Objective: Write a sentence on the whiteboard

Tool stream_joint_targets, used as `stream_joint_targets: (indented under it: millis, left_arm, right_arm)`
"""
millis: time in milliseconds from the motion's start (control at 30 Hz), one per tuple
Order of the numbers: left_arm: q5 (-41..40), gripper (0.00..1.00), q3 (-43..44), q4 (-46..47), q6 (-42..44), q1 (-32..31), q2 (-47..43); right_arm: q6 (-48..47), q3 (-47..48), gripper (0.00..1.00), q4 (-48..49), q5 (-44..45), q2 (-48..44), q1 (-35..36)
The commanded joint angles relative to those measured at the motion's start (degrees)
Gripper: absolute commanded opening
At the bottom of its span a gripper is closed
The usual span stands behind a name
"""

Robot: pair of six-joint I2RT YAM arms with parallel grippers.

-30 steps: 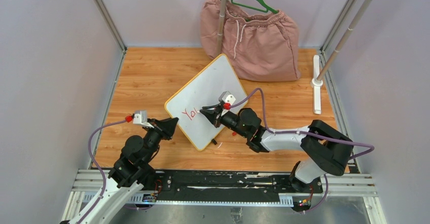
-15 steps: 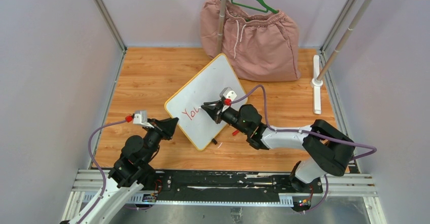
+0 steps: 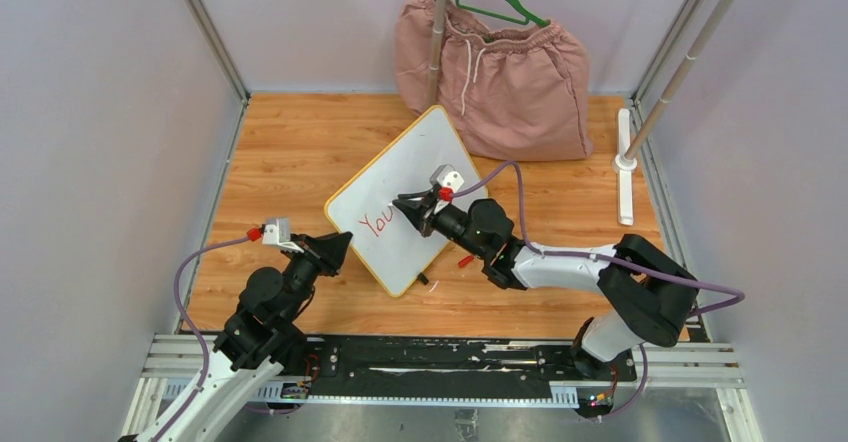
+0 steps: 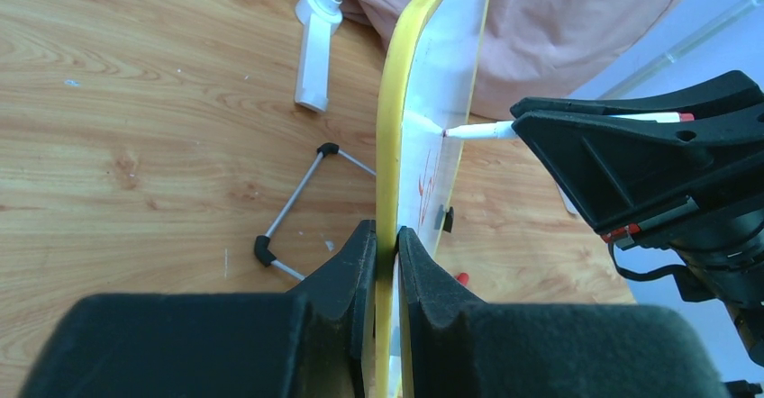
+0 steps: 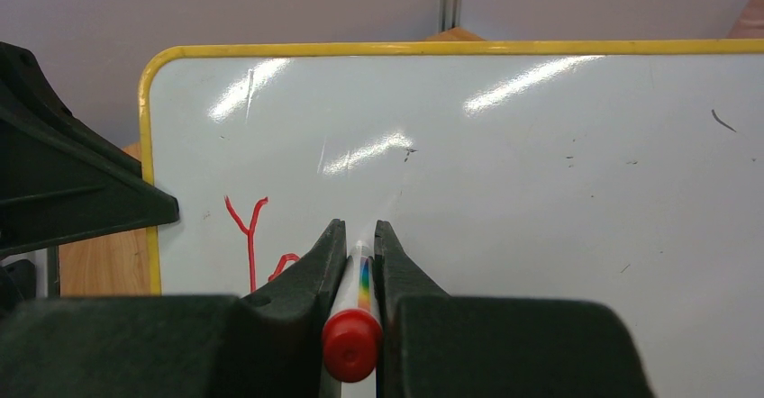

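Observation:
The whiteboard (image 3: 420, 152), white with a yellow rim, stands propped at a slant in the middle of the wooden table. Red lettering (image 3: 377, 223) reading about "You" sits near its lower left corner. My left gripper (image 3: 335, 247) is shut on the board's yellow rim (image 4: 396, 119), one pad on each face (image 4: 386, 236). My right gripper (image 3: 412, 207) is shut on a white marker with a red end (image 5: 353, 339). The marker tip (image 4: 446, 131) touches the board face (image 5: 541, 173) just right of the lettering (image 5: 248, 236).
A pink garment (image 3: 500, 62) lies behind the board under a green hanger (image 3: 497, 0) on a rack pole (image 3: 437, 32). The rack's white foot (image 3: 625, 162) lies at the right. A red cap (image 3: 464, 260) lies by the board's lower edge. A wire stand (image 4: 297, 204) sits behind the board.
The lettering grew from about "Yo" to "You". My right gripper with the marker shifted slightly up along the board. The left gripper has not moved.

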Motion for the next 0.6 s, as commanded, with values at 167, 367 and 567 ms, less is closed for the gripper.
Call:
stream_joint_targets:
  millis: [167,367,567]
  left_arm:
    - [-2.0,0.0,0.8,-1.3,1.5,-0.1,-0.6]
    - [-2.1,0.0,0.8,-1.5,1.6,-0.1,-0.6]
    - [-2.1,0.0,0.6,-1.1,1.4,-0.1,-0.5]
  right_arm:
    - [0.2,-1.4,0.0,0.2,-0.8,0.3,-0.8]
    - [1.5,-5.3,0.0,1.0,-0.5,-0.6,-0.7]
    - [0.8,-6.5,0.0,0.4,2.0,-2.5,-0.9]
